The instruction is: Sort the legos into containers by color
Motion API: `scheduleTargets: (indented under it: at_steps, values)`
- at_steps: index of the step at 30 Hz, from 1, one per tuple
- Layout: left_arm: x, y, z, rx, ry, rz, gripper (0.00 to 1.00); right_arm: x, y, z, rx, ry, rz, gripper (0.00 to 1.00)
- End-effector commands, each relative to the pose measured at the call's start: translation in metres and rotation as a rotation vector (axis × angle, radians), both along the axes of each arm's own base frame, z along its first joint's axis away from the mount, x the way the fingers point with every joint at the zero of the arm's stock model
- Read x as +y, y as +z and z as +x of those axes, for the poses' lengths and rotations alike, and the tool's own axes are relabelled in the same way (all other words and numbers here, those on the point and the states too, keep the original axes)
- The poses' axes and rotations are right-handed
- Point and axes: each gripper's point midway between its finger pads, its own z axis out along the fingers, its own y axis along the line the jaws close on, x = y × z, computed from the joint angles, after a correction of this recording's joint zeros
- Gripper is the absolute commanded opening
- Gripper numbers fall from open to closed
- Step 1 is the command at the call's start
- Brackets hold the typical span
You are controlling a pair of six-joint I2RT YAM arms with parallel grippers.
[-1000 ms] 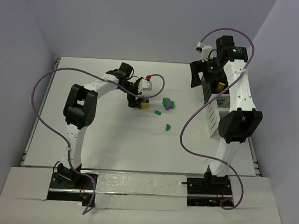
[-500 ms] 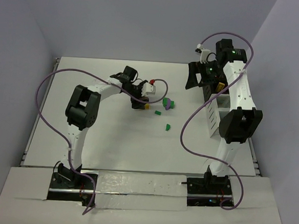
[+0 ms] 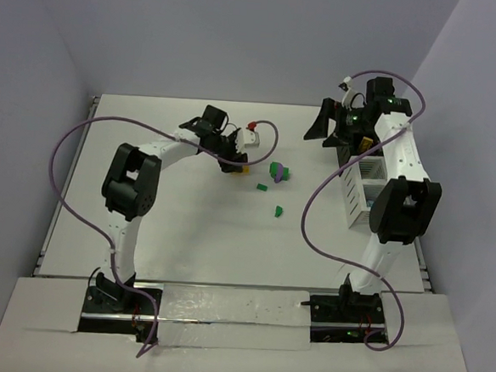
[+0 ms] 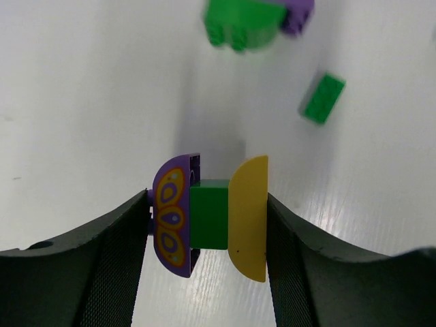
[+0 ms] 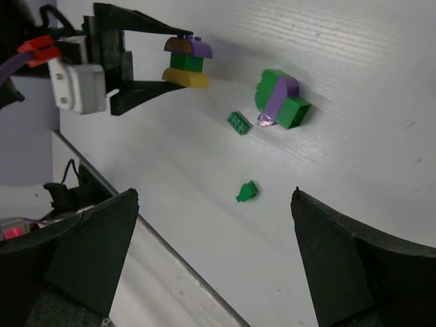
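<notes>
Legos (image 3: 276,171) sat in a loose group on the white bench (image 3: 186,224), a little above the middle of the top view. The left gripper (image 4: 208,204) had closed on a stack (image 4: 210,216) of three of them: a purple half-round with a yellow-and-orange pattern, a green block and a yellow half-round, pressed side by side. One finger lay against the purple piece and the other against the yellow one (whether the stack rested on the bench or hung just clear of it could not be told). In the right wrist view the same stack (image 5: 185,63) showed at the upper left, pinched between the two black fingers. To its right lay a green-and-purple cluster (image 5: 279,99), and between the two, slightly lower in the frame, a flat green brick (image 5: 238,122). A small green piece (image 5: 248,192) lay apart from them, lower down. The containers (image 3: 358,194), a white rack with a black section at its upper end, stood at the right of the top view, partly covered by the right arm. The right gripper (image 3: 325,123) hung just left of the rack's upper end. Its fingers were spread wide at the bottom corners of its own camera view, with nothing between them.
</notes>
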Motion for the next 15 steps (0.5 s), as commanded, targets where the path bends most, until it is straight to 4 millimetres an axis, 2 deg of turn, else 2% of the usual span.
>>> scheduleTargets:
  at_steps: [1, 3, 8, 12, 15]
  values:
    - [-0.026, 0.124, 0.017, -0.154, 0.16, -0.255, 0.29, 0.029, 0.034, 0.006, -0.093, -0.009, 0.093, 1.0]
    - [-0.03, 0.147, 0.015, -0.181, 0.217, -0.317, 0.2, 0.05, 0.031, 0.001, -0.083, 0.024, 0.11, 1.0]
    - [-0.041, 0.204, -0.003, -0.309, 0.281, -0.438, 0.11, 0.085, 0.039, -0.004, -0.074, 0.085, 0.18, 1.0]
    - [-0.049, 0.221, -0.015, -0.367, 0.282, -0.48, 0.08, 0.1, 0.046, -0.002, -0.078, 0.121, 0.213, 1.0]
    - [-0.053, 0.232, -0.016, -0.389, 0.285, -0.502, 0.07, 0.112, 0.051, -0.009, -0.075, 0.179, 0.248, 1.0]
